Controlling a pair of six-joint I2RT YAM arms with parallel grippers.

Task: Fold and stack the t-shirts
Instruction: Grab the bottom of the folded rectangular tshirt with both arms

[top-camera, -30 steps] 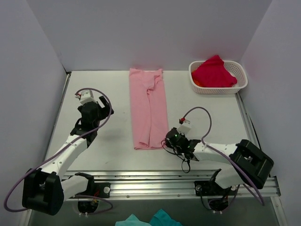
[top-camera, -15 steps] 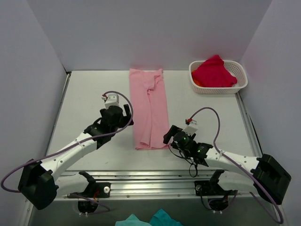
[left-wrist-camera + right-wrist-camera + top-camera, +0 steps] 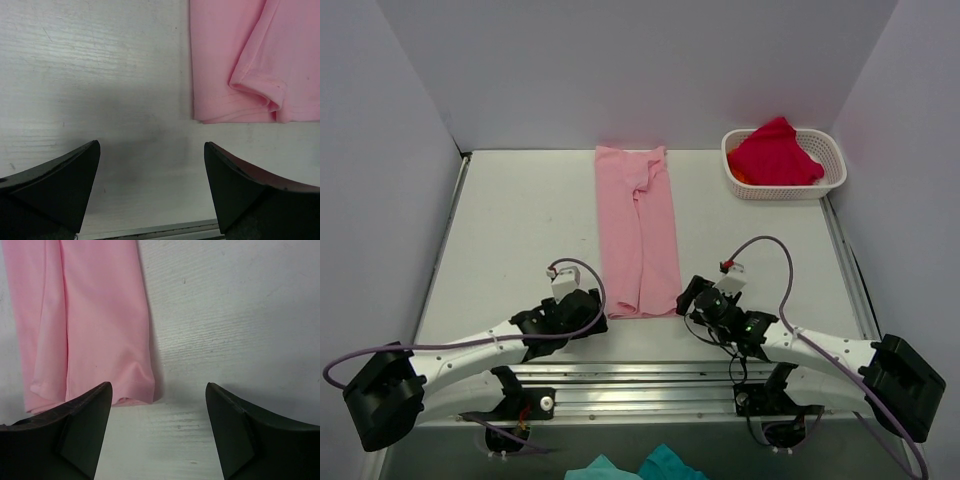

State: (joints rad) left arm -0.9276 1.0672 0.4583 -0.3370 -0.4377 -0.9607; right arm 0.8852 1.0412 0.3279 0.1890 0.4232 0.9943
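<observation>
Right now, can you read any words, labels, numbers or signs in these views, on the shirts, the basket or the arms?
No text can be read in any view.
Pink shirt: plain, no print or tag showing.
Red shirt: plain, no print showing.
Basket: plain white lattice, no label.
Left arm and right arm: any marking is too small to tell.

A white lattice basket [image 3: 788,190] sat on the pale grey desk [image 3: 520,210] at about two o'clock, near the far right corner; a metal rail [image 3: 640,375] ran along the near edge; teal cloth [image 3: 638,467] showed at six o'clock, below that rail.
</observation>
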